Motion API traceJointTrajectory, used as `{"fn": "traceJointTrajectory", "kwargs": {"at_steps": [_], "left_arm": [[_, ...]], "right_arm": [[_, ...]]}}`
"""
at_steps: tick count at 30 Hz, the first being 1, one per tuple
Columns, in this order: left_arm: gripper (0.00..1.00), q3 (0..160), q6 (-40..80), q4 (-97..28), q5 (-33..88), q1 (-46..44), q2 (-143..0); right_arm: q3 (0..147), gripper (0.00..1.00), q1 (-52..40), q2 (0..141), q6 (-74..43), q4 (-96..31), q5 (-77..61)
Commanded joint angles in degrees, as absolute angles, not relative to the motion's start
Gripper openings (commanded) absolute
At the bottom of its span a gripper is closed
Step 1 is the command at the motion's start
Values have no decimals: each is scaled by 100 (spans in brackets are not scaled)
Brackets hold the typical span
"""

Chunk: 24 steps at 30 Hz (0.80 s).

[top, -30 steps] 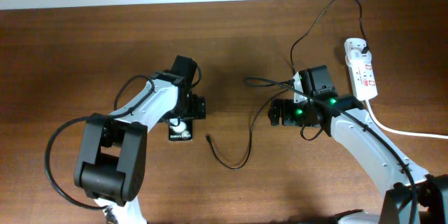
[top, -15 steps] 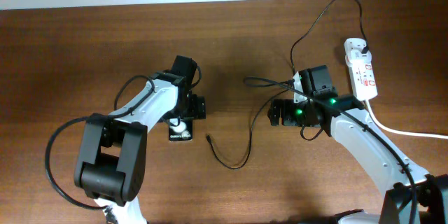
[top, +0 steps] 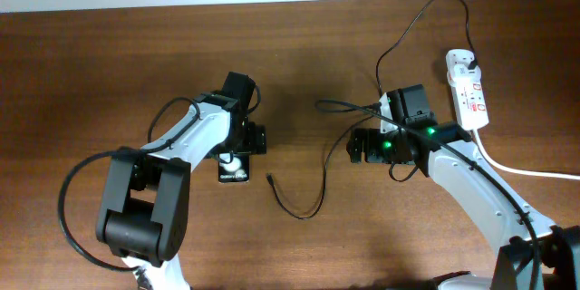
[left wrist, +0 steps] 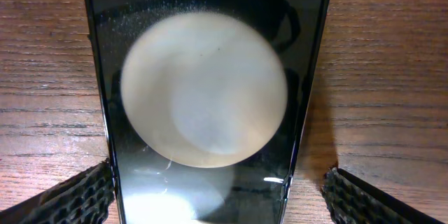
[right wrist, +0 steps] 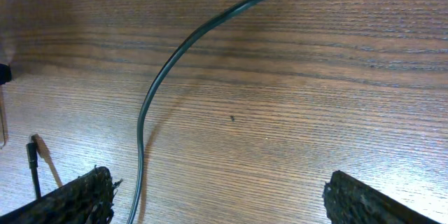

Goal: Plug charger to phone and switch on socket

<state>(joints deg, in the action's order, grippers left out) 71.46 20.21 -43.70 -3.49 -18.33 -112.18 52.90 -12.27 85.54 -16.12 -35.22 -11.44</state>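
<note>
Straddling the phone (left wrist: 203,112), which lies flat on the table (top: 91,54), the left gripper (left wrist: 217,199) stands wide; one pad (left wrist: 77,196) sits just beside the phone's edge, the other apart. Overhead, this gripper hides the phone's far end. The right gripper (right wrist: 217,196) is spread wide, empty, over the charger (right wrist: 150,105) cable. The connector tip (top: 271,178) lies near the phone, unplugged. Switch positions on the socket (top: 468,91) are unreadable.

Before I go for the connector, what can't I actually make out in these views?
- phone port: overhead, the left arm covers its upper end; the left wrist view shows only the glossy face.
- socket switch position: overhead, too small to read.
- charger tip orientation: tiny overhead, and at the left edge in the right wrist view.
</note>
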Motion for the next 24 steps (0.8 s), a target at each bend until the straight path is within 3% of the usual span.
{"fn": "traceJointTrajectory", "kwargs": {"at_steps": [1, 24], "left_arm": [[99, 7015, 2056, -4377, -585, -1859, -11358], [99, 7015, 2056, -4335, -582, -1861, -11358]], "right_arm": [[5238, 99, -1280, 8567, -1619, -3505, -1133], [5238, 99, -1280, 8567, -1619, -3505, -1133]]}}
